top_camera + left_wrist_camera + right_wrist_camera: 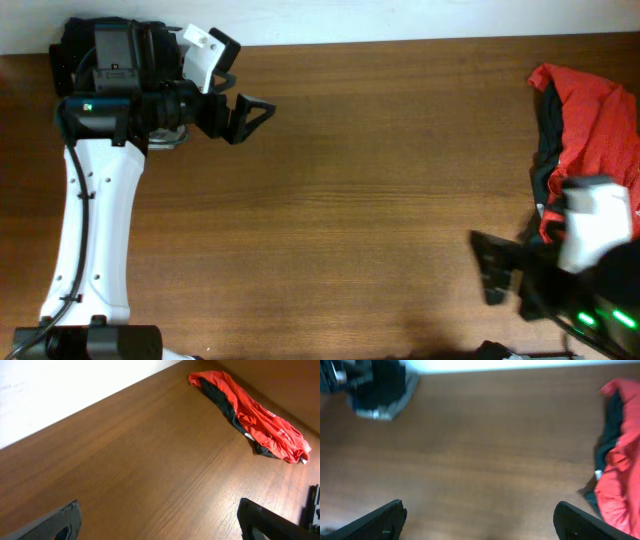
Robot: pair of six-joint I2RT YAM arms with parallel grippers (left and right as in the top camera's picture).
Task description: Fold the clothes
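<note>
Wooden table point(380, 200), brown, mostly bare across the middle. Left arm point(95, 220), white, runs up the table's left side, wrist turned toward the centre. Right arm point(595, 225) comes in at the lower right corner, and its white wrist housing overlaps the cloth in the overhead view.

Red-and-black garment point(590, 120), crumpled in a long heap at the table's far right edge, just beside the right arm and well apart from the left one. A dark navy-and-grey pile is visible at the upper left, behind the left arm.

Left gripper point(252, 78): jaws spread wide, holding nothing, hanging over bare wood at upper left. Right gripper point(483, 268): jaws also fully apart and empty, pointing at bare table, with the garment off to its side.

Step, as judged: nothing grasped, folding not begun.

Risks: the heap is bunched, so a pinch may catch several layers and lift a wad instead of one edge. It lies at the rim, so a sideways drag could push it off. The left arm needs a long reach, so the arms may clash near the cloth.
</note>
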